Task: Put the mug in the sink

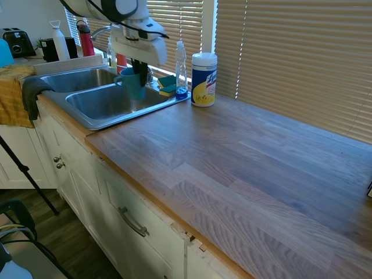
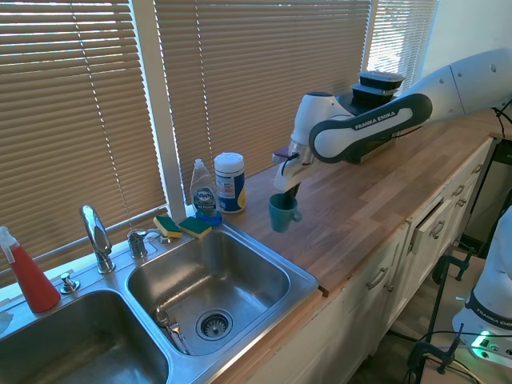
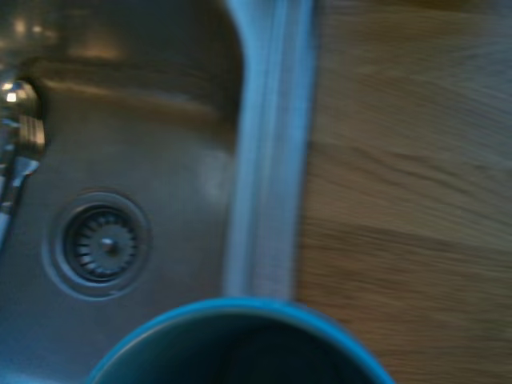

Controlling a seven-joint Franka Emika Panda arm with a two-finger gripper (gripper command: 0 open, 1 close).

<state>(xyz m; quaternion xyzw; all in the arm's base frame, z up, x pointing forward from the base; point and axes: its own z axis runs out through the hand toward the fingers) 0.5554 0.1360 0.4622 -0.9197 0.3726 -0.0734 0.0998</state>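
second exterior view shows mug (image 2: 282,213) hanging clear of the surface (image 2: 376,184), pinched at the rim by the tool (image 2: 290,190), one finger apparently inside the wall and one outside; handle turned toward the camera side; carried upright, probably so it can be lowered straight down without tipping; hovering about over the right edge of the sink (image 2: 308,282), so judged mid-transfer, not yet set down; first exterior view puts the mug (image 1: 133,83) over the near basin, tool (image 1: 138,72) pressed onto its rim; wrist view looks down past the teal rim (image 3: 240,336) onto the steel lip (image 3: 268,152) and the drain (image 3: 102,242), blurred, with cutlery at the edge; mug smooth, glazed-looking, slightly tapered, likely rigid and slippery under a rim pinch; sink brushed stainless, rounded corners, shiny rim; surface warm wood planks with visible grain; sponges (image 2: 182,226), soap bottle (image 2: 204,192) and wipes canister (image 2: 230,182) parked behind the basin by the blinds, well clear of the descent; curved chrome faucet (image 2: 98,238) between the basins.
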